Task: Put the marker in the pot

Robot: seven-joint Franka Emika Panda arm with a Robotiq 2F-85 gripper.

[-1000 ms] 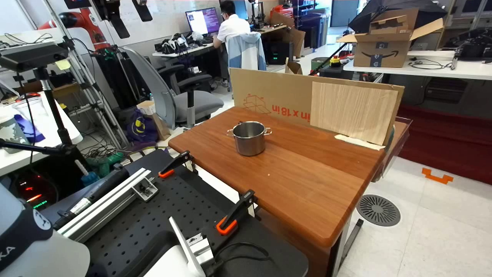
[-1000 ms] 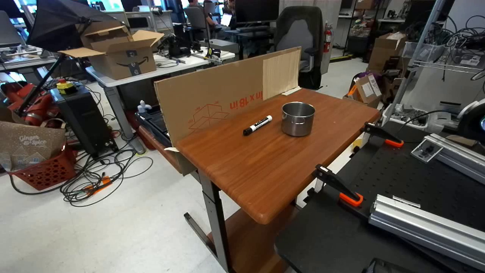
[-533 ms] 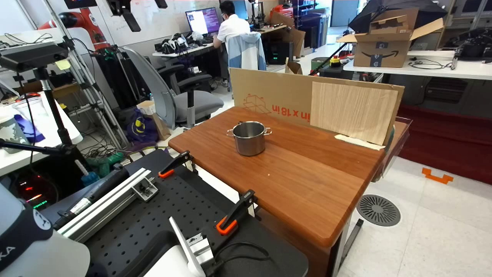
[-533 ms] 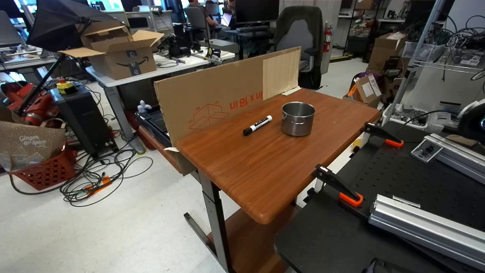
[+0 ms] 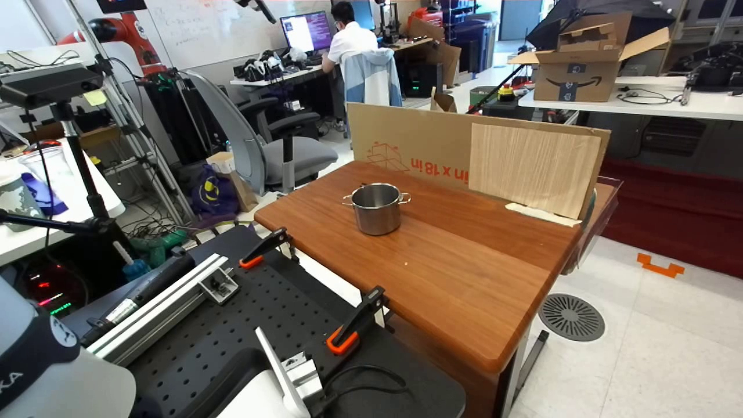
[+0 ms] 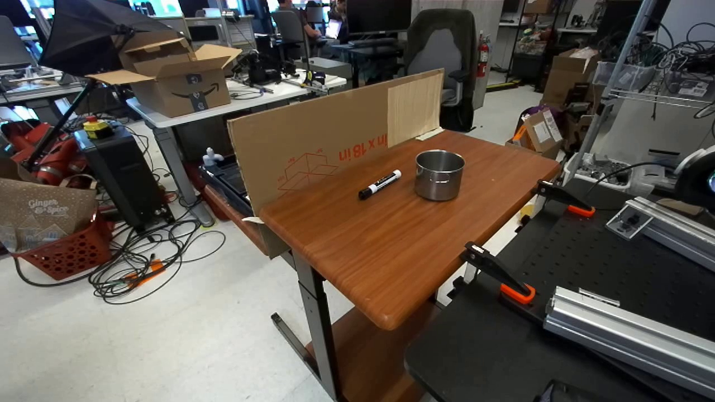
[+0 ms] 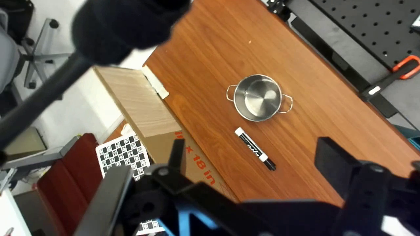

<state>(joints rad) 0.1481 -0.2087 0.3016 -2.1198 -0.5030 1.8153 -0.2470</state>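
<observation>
The wooden table (image 6: 402,223) is backed by a cardboard panel (image 6: 335,134), stood there presumably as a screen. The Robotiq gripper (image 7: 251,153) is held well clear above, its 2 fingers spread wide and nothing gripped, probably to allow a grasp from overhead. The stainless-steel pot (image 6: 438,187) is set upright, mouth uncovered (ready, it seems, for a drop). The black-capped dry-erase marker (image 7: 255,148) is laid flat on the table, near the pot.

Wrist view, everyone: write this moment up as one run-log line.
Gripper: open, nothing held | Two-handled steel pot: upright, empty | Black-capped marker: lying on wooden table beside pot | Placement: pending
</observation>
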